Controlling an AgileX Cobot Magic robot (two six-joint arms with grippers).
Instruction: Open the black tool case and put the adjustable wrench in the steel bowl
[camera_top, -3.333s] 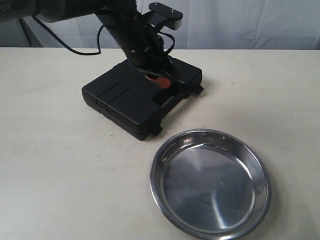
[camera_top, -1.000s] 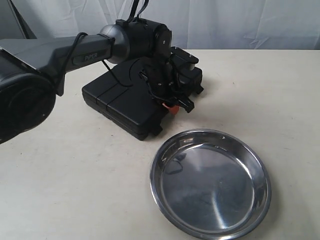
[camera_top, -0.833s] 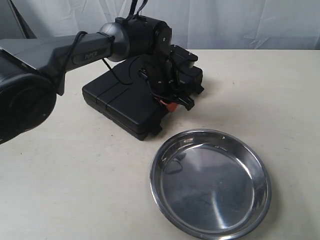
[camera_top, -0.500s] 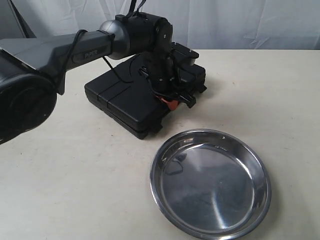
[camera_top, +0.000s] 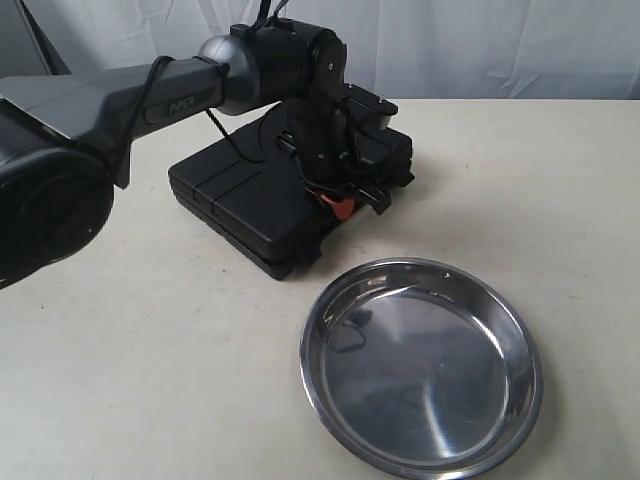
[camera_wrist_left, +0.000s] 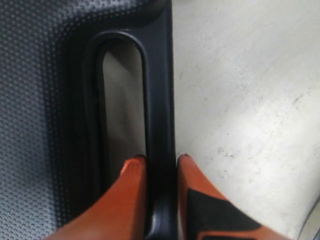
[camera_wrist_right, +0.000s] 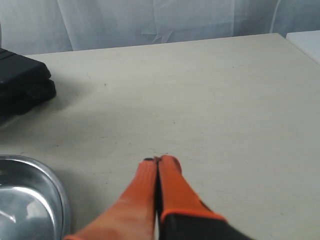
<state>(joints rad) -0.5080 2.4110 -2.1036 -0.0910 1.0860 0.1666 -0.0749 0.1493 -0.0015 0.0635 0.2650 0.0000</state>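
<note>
Left gripper (camera_wrist_left: 161, 159) clamped on case (camera_top: 240, 198) handle strip; lift slowly, keep grip square, whole case may drag; right gripper (camera_wrist_right: 158, 161) pinched together, empty.

My left arm (camera_top: 120, 95) reaches in from the left, wrist bent down, left claw (camera_wrist_left: 160, 159) pinching the handle bar of the black tool case (camera_wrist_left: 45, 100). My right claw (camera_wrist_right: 158, 161) is pressed together.
</note>
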